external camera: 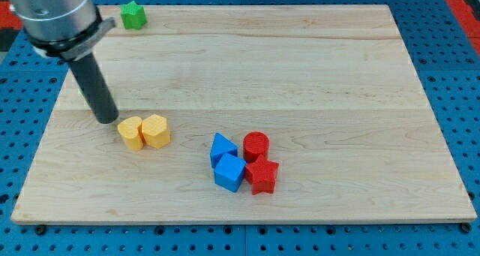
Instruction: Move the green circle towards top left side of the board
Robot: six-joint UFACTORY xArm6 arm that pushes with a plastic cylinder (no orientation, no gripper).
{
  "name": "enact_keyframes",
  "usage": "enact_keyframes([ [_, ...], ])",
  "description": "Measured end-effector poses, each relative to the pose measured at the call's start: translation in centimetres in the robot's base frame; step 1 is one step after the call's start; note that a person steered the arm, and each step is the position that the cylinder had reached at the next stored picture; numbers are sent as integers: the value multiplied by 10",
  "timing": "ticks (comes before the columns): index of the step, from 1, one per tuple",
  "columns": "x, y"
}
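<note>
Nearest the view's bottom sit a blue cube [229,173] and red star-like block [262,176], touching, w/ a blue triangle [222,147] and red cylinder [256,145] just behind them. Mid-board, two yellow blocks [145,131] touch; my tip [108,121] rests just left of them, no jaws on this rig, only a rod. The only green block [133,15] in view, shape looks more star than circle, sits far at the top left edge, so prob not the one to push

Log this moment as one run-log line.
tip: my tip just left of two yellow blocks | target: green circle, hidden from view | red-blue cluster lower centre
</note>
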State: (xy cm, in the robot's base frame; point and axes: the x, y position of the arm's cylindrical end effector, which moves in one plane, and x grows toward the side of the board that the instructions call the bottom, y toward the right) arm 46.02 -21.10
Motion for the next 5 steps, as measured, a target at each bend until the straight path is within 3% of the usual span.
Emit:
enact_keyframes([
  [2,-86,-1],
  [3,-92,0],
  [4,-55,-2],
  [5,-47,-23],
])
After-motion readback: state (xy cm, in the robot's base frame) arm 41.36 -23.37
